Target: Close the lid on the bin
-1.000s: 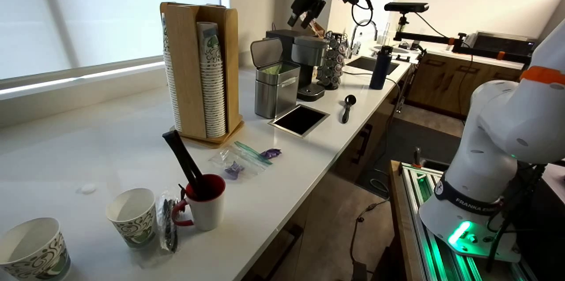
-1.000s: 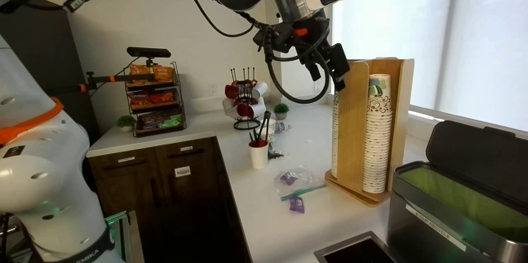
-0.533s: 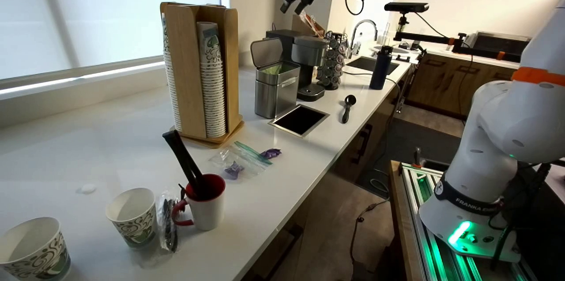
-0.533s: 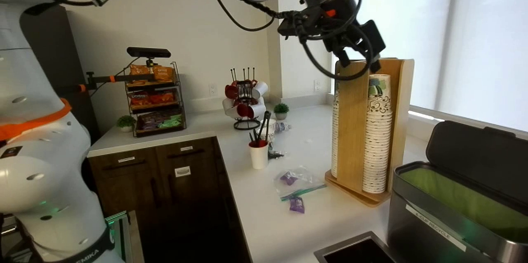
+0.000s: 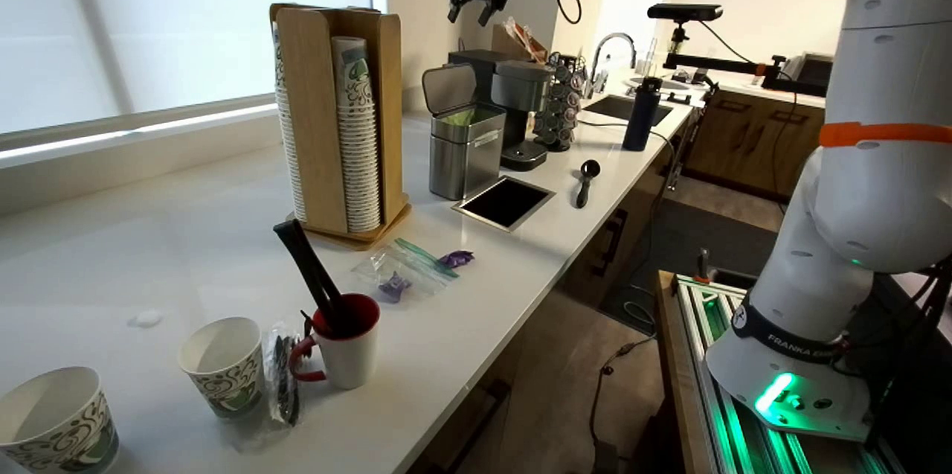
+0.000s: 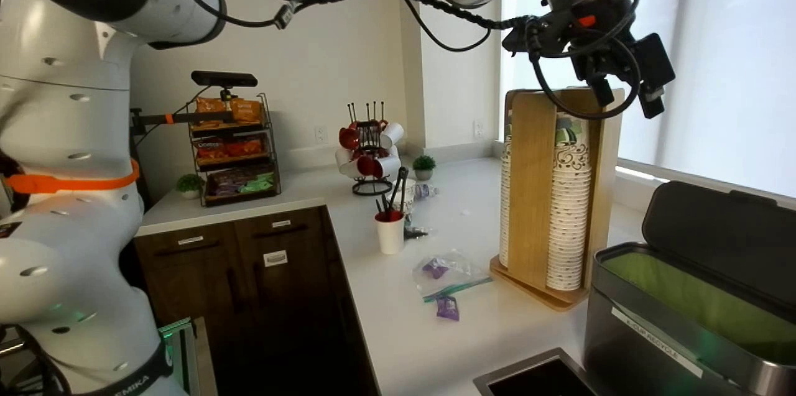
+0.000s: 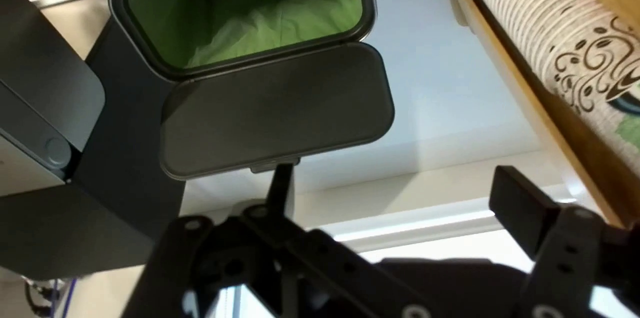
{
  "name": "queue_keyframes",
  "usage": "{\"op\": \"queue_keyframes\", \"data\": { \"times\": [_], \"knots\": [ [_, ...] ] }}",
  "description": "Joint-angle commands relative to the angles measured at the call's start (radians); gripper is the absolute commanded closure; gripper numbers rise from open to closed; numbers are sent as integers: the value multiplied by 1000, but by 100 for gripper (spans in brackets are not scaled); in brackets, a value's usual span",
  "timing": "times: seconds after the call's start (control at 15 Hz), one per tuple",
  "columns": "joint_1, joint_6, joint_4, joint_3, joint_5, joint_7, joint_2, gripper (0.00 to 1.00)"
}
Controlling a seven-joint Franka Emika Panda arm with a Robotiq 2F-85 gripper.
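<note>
The bin (image 5: pixel 452 167) is standing on the surface (image 5: pixel 216 251), holding a green liner (image 7: pixel 280 28), its lid (image 7: pixel 280 108) leaning back open. Above, the claw (image 7: pixel 395 180) is hanging spread wide. A cup holder (image 5: pixel 312 124) is carrying paper cups (image 5: pixel 359 154); a mug (image 5: pixel 353 359) is holding black utensils (image 5: pixel 316 273).

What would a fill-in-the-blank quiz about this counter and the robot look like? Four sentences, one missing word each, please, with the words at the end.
1. The lid of the silver-grey bin is not shut but ____.
2. The colour of the crumpled liner inside is ____.
3. The tall wooden holder is stocked with stacks of patterned paper ____.
4. The robot's gripper is spread wide and, between its two sides, holds ____.

Missing words: open; green; cups; nothing.
</note>
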Motion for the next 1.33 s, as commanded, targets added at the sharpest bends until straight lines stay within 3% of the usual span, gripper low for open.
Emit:
{"op": "queue_keyframes", "data": {
  "times": [0.0,0.13,0.4,0.47,0.73,0.93,1.0,1.27],
  "knots": [
    [-40,-26,51,40,-13,45,33,0],
    [-12,-36,95,4,-2,72,72,0],
    [-16,-37,113,4,-2,79,82,0],
    [-50,-40,146,42,-16,90,101,0],
    [-77,-58,247,63,-8,89,162,0],
    [-114,-109,389,81,-1,74,251,0],
    [-77,-44,260,61,-2,75,169,0],
    [-79,-48,281,61,-2,75,185,0]
  ]
}}
